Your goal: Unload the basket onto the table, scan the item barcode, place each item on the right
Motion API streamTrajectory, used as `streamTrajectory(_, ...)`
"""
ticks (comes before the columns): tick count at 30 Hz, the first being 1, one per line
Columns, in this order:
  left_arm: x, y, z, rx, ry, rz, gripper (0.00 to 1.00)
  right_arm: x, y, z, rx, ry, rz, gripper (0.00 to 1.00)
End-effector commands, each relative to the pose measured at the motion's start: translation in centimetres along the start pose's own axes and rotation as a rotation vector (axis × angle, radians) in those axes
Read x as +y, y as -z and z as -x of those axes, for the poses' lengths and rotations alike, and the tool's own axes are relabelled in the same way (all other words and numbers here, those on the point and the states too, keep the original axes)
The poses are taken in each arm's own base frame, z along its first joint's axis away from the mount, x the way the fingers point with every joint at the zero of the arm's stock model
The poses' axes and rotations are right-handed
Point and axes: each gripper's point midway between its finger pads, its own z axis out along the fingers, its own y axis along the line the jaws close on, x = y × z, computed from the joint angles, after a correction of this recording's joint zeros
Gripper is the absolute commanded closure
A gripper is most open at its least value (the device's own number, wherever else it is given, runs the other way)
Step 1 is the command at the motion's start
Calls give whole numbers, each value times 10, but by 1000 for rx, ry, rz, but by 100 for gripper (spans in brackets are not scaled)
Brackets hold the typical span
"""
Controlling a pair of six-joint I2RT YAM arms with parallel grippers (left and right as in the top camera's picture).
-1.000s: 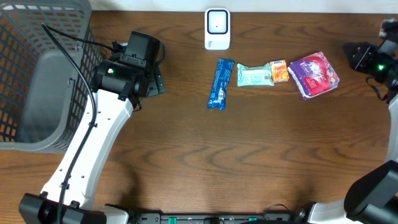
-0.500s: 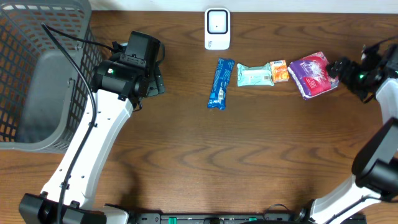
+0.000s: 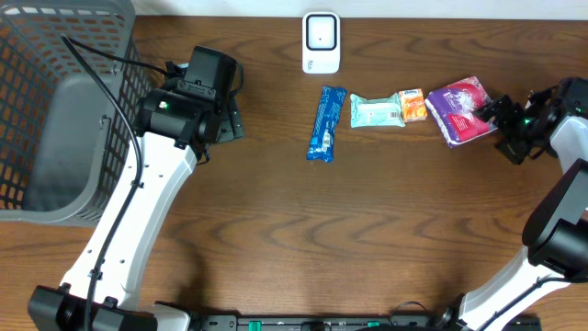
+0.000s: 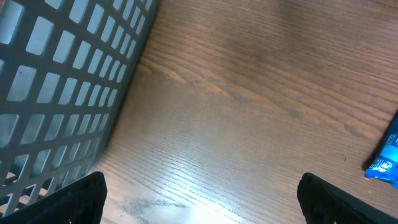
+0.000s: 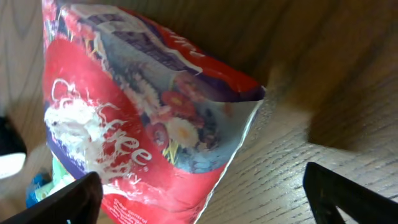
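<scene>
The white barcode scanner [image 3: 321,42] stands at the table's far middle. In a row below it lie a blue bar [image 3: 325,122], a mint packet [image 3: 376,111], a small orange packet [image 3: 412,105] and a red and purple flowered pack [image 3: 464,110]. My right gripper [image 3: 496,127] is open at that pack's right end. In the right wrist view the flowered pack [image 5: 143,112] reaches between the spread fingers of the right gripper [image 5: 202,199], ungripped. My left gripper [image 3: 228,124] hangs open over bare wood left of the blue bar, and the left wrist view shows the left gripper [image 4: 202,199] holding nothing.
A grey mesh basket [image 3: 55,110] fills the far left of the table, and its wall [image 4: 56,93] is close beside my left fingers. The blue bar's end [image 4: 387,158] shows at the right edge of the left wrist view.
My right arm has come in from the right edge to the flowered pack, and its jaws have opened wide. The left arm has not moved.
</scene>
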Motion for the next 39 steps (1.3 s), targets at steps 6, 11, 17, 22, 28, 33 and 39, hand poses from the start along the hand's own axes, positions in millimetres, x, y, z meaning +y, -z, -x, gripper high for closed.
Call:
streamTrajectory(6,2,0,1,-1,10,8,2,4,-15,-2,-41,-108,30,28)
streamTrajectory(11,2,0,1,-1,10,8,2,0,-30,-15,-39,-112,39,23)
streamTrajectory(17,2,0,1,-1,10,8,2,-11,-41,-25,-51,-103,42,51)
streamTrajectory(22,2,0,1,-1,10,8,2,-7,-39,-24,-49,-100,66,99)
streamTrajectory(28,2,0,1,0,10,8,2,17,-23,-18,-40,-75,215,99)
streamTrajectory(33,2,0,1,-1,10,8,2,40,20,-7,-82,-23,334,99)
streamTrajectory(39,2,0,1,-1,10,8,2,67,87,5,-209,41,378,99)
